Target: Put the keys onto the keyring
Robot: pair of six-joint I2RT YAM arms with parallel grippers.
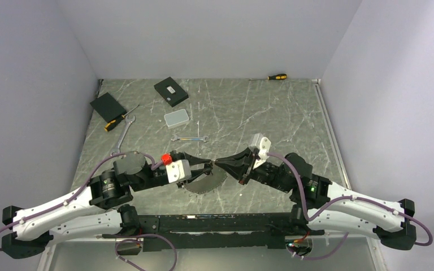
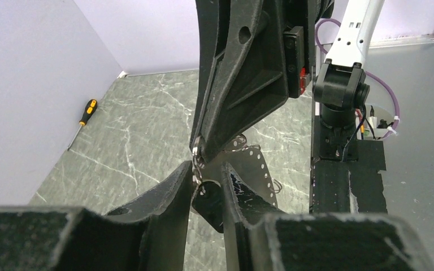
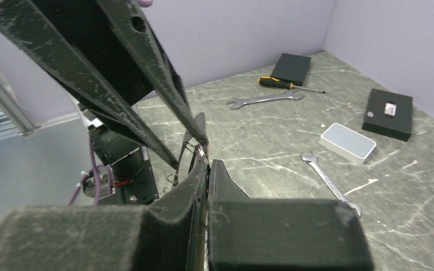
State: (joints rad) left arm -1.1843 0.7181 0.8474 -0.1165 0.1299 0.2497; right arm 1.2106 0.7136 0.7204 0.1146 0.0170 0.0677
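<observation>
Over the table (image 1: 271, 113), left hand (image 1: 208, 164) is part open around key (image 2: 210, 204), right hand (image 1: 221, 162) grips keyring (image 2: 236, 141).

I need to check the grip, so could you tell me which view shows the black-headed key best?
The left wrist view: the key sits between the left hand's fingers. From above it is too small to tell; the right wrist shows only the keyring.

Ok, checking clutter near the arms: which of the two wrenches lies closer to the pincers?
The short wrench, on the near side of the white box. The long wrench lies farther left, beside a screwdriver.
</observation>
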